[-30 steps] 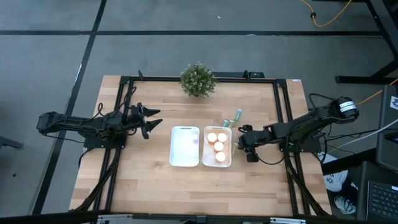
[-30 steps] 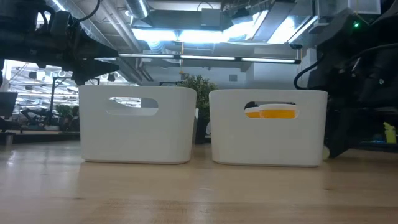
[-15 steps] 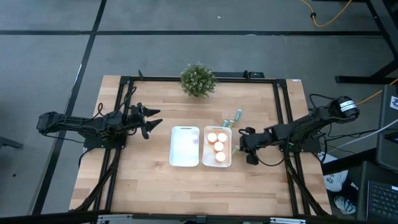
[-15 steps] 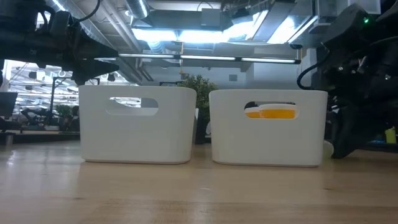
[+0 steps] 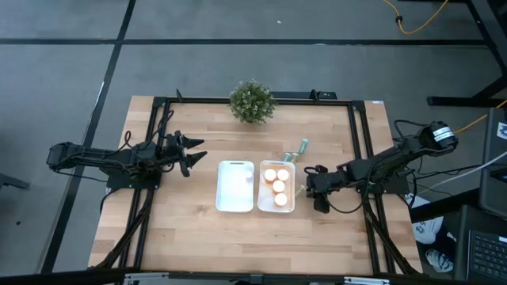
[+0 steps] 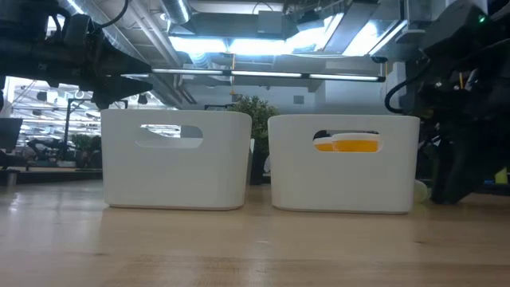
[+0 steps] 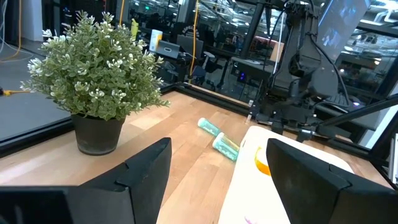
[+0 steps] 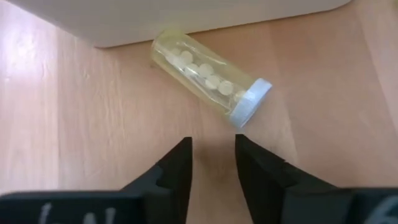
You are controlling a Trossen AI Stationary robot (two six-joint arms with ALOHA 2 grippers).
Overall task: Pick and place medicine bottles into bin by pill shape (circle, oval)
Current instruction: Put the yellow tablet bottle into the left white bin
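Pale wood, white bins, and one yellowish bottle under my right claw (image 8: pixel 212 163).

My desk (image 5: pixel 190 229) is light honey-coloured wood with fine grain, framed by black rails, and the floor (image 5: pixel 63 71) around it is grey with dark lines. Both bins are plain white: the left bin (image 5: pixel 235 187) looks white inside with a faint pink spot, the right bin (image 5: pixel 276 187) shows orange bottles (image 5: pixel 278 187) with pale caps. Two teal-green bottles (image 7: pixel 219 137) lie near a potted plant (image 5: pixel 253 100), green speckled with white, in a dark grey pot. My arms and claws are black. The bottle (image 8: pixel 208 81) before my right claw is translucent pale yellow, holding whitish pills, with a white cap.
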